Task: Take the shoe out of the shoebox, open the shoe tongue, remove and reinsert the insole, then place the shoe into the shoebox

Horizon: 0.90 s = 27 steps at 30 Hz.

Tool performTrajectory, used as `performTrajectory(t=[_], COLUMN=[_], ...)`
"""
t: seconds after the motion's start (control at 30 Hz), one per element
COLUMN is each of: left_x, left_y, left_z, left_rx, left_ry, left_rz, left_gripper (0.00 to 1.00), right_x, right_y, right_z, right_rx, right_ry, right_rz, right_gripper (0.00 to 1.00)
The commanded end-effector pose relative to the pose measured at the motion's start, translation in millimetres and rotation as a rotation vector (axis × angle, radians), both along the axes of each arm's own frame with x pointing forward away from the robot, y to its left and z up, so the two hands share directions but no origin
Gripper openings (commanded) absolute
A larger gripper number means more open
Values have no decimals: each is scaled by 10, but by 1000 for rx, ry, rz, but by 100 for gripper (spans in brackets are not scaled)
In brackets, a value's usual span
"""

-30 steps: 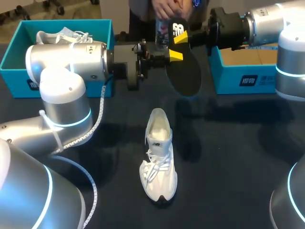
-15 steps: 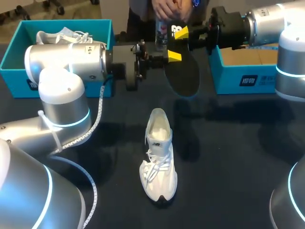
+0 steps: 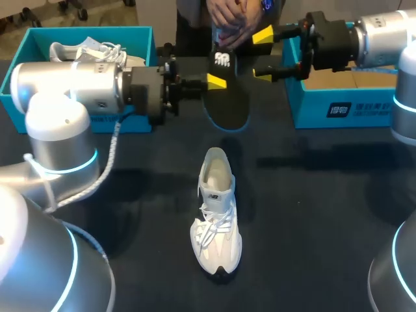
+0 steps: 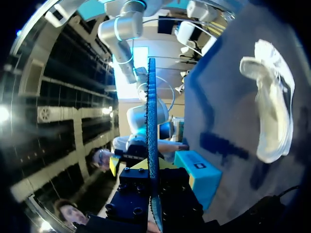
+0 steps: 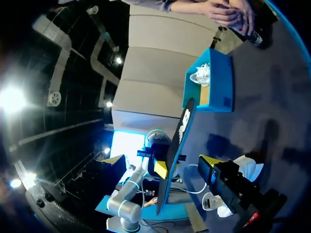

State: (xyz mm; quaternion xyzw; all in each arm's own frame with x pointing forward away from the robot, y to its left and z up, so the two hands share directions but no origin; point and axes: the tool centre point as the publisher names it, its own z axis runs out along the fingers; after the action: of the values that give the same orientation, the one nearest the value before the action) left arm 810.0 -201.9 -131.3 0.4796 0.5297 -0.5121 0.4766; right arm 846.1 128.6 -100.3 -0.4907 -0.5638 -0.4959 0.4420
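The dark tabletop [image 3: 312,214] carries a second teal box [image 3: 29,47] at its far left corner, with a spare white shoe [image 3: 84,49] lying inside it. At the middle of the far edge, a person's hands [image 3: 227,16] reach over the tabletop. They are clasped around what looks like a small bottle [image 5: 253,38], mostly hidden.

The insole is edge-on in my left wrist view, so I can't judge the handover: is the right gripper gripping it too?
Observer: No. The head view shows the right gripper open, its fingers beside the insole, not touching it.
Operator: So only my left arm has it?
Observer: Yes. The left gripper is shut on the insole's edge, holding it above the table.
Operator: Is the right shoebox free?
Observer: What shows inside the right shoebox is bare cardboard; the left shoebox holds another white shoe.
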Motion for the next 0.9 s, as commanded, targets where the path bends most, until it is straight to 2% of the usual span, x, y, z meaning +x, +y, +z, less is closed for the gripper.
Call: performTrajectory(t=[0.03,0.13,0.17,0.2,0.7,0.9], left_x=[-37,-9,-14,-64,-64,-16], left_y=[251,321,327,333,333,398], left_z=[-18,-129,-157,-147,-147,-216], left_rx=[34,16,-1,38,38,33], left_ry=[183,478,539,498,498,914], left_rz=[27,11,-27,-11,-11,13], left_gripper=[0,0,0,0,0,0], right_x=[-91,-91,-91,-91,-91,-91], right_y=[-72,-72,-72,-72,-72,-72], right_z=[36,36,36,36,36,36], right_rx=[-20,-20,-20,-20,-20,-20], right_ry=[5,5,5,5,5,5], right_rz=[-38,-38,-38,-38,-38,-38], right_gripper=[100,100,100,100,100,100])
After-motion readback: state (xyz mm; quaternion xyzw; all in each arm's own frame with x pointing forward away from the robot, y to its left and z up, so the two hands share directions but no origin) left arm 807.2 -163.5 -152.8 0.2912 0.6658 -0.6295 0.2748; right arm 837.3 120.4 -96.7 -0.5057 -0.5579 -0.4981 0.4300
